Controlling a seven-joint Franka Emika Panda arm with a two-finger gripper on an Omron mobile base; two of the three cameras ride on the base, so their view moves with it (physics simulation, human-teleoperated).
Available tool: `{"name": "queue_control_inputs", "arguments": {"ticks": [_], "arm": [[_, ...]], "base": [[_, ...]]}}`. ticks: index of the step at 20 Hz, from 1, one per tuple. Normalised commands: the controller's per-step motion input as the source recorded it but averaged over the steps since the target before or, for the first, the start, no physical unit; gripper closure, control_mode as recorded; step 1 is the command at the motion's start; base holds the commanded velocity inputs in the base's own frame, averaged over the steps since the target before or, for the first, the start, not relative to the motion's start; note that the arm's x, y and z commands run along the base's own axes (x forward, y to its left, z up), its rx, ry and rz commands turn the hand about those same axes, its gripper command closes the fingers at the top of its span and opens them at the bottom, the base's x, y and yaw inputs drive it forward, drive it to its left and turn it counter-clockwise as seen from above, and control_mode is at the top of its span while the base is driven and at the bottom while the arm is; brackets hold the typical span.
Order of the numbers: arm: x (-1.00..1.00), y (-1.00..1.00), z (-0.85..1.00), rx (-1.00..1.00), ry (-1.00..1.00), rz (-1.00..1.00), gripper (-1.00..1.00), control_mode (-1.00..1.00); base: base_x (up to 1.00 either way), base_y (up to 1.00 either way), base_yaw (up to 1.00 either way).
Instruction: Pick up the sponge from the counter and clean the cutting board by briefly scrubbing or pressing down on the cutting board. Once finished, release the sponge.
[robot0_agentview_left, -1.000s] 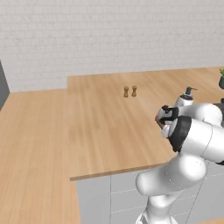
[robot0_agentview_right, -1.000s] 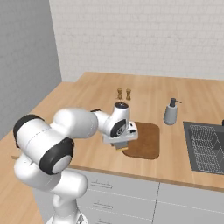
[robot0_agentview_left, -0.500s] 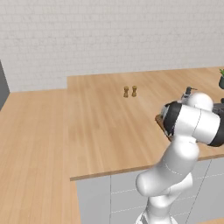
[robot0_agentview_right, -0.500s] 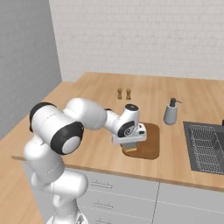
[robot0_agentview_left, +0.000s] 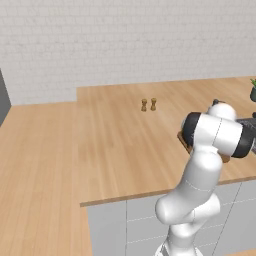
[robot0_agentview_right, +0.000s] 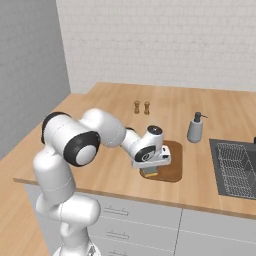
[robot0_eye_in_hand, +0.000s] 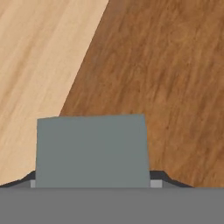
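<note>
Under hand, sponge (robot0_eye_in_hand: 91, 151) on cutting board (robot0_agentview_right: 171, 162); jaws hidden.

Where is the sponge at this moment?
In the right base view the sponge is under the pincer, low over the near left part of the cutting board. In the hand view it sits between the fingertips, above the board's edge.
</note>
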Motion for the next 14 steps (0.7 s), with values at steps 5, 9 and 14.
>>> {"name": "queue_control_inputs", "arguments": {"ticks": [5, 9, 14], "arm": [[0.39, 0.0, -0.1, 0.0, 0.0, 0.0, 1.0, -1.0], [0.39, 0.0, -0.08, 0.0, 0.0, 0.0, 1.0, -1.0], [0.34, 0.0, -0.21, 0.0, -0.04, 0.0, 1.0, -1.0]], "base": [[0.0, 0.0, 0.0], [0.0, 0.0, 0.0], [0.0, 0.0, 0.0]]}}
